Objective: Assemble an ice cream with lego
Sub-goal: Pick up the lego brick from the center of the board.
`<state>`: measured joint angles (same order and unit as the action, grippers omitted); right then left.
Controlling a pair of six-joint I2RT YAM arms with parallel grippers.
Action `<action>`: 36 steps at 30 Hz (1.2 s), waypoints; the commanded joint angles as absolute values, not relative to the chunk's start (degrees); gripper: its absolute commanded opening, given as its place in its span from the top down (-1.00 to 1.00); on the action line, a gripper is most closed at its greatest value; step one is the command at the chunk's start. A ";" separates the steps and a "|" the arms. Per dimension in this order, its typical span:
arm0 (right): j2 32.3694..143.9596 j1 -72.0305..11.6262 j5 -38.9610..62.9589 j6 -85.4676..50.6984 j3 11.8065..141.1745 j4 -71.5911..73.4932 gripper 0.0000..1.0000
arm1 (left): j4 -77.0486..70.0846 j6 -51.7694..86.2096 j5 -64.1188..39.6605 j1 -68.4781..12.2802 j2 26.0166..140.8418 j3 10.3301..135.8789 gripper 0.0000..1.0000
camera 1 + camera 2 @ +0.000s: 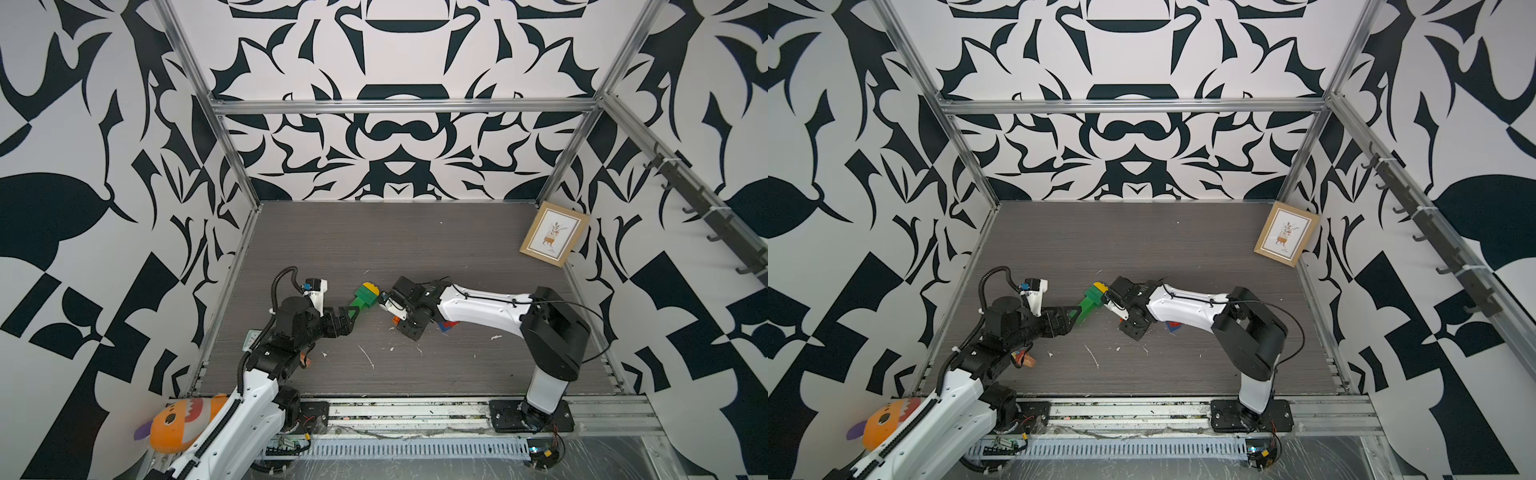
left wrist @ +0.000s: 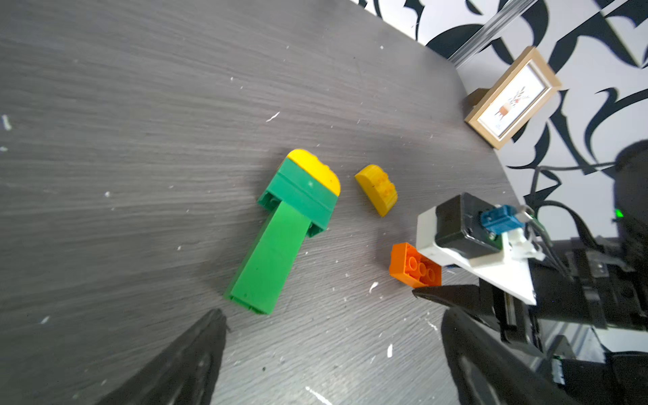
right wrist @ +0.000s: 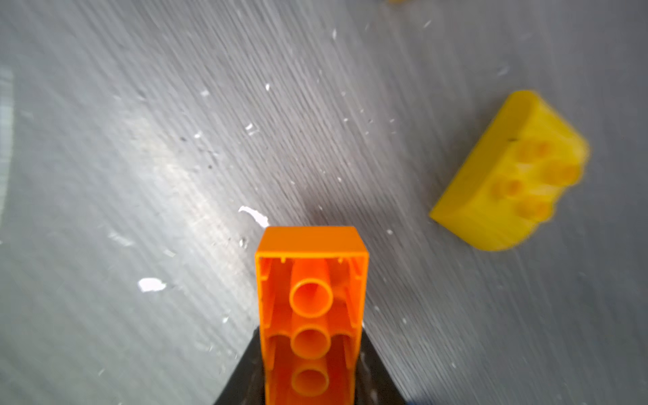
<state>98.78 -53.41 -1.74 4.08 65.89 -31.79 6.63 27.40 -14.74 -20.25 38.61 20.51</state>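
We see right gripper (image 3: 310,338) clamped on orange brick (image 3: 310,301), hollow underside toward wrist camera. Left gripper (image 2: 333,326) jaws wide apart, nothing held. Green-yellow stack (image 2: 280,238) flat on table (image 2: 140,140). Its long axis runs from left gripper's mouth toward right gripper: stem foot nearest left, yellow cap nearest right. Loose yellow brick (image 3: 508,175) near cap, not touching. We judge left should pin stem.

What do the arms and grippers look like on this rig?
The left arm and right arm: white shell links, black joint housings. Black corrugated conduit along the left, thin black cable looping off the right. White camera bracket with blue connector at each wrist. On left gripper and right gripper: black tapered fingers.
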 commanded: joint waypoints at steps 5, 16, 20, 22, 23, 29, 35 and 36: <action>75.57 -47.64 15.73 -2.71 59.57 -17.70 0.64 | 0.28 24.48 -30.45 -20.04 44.24 33.15 -0.99; 64.25 -37.99 46.80 -7.58 53.36 -3.93 0.70 | -15.91 21.75 -52.48 -25.65 54.71 41.35 -0.97; 64.25 -37.68 50.82 -9.90 51.80 1.48 0.69 | -15.11 19.30 -50.57 -30.09 57.05 43.44 -0.88; 64.25 -37.62 50.82 -9.85 51.53 2.16 0.69 | -15.48 18.89 -50.12 -31.55 58.02 43.98 -0.83; 64.25 -37.62 50.81 -9.77 51.30 2.56 0.68 | -15.47 18.63 -49.78 -32.01 58.27 44.16 -0.81; 64.07 -37.46 50.29 -9.89 50.82 3.99 0.66 | -14.00 16.98 -46.97 -35.08 59.37 45.57 -0.53; 65.11 -37.35 50.27 -10.63 50.34 5.59 0.65 | -14.08 16.13 -44.57 -36.48 60.32 45.96 -0.27; 65.35 -37.35 50.41 -10.69 50.07 5.79 0.65 | -14.55 16.13 -44.56 -36.64 60.49 46.02 -0.21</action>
<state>65.08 -37.58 49.10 -9.80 50.35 2.11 -13.74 17.04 -45.54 -36.34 59.92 44.21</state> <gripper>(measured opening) 0.344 0.615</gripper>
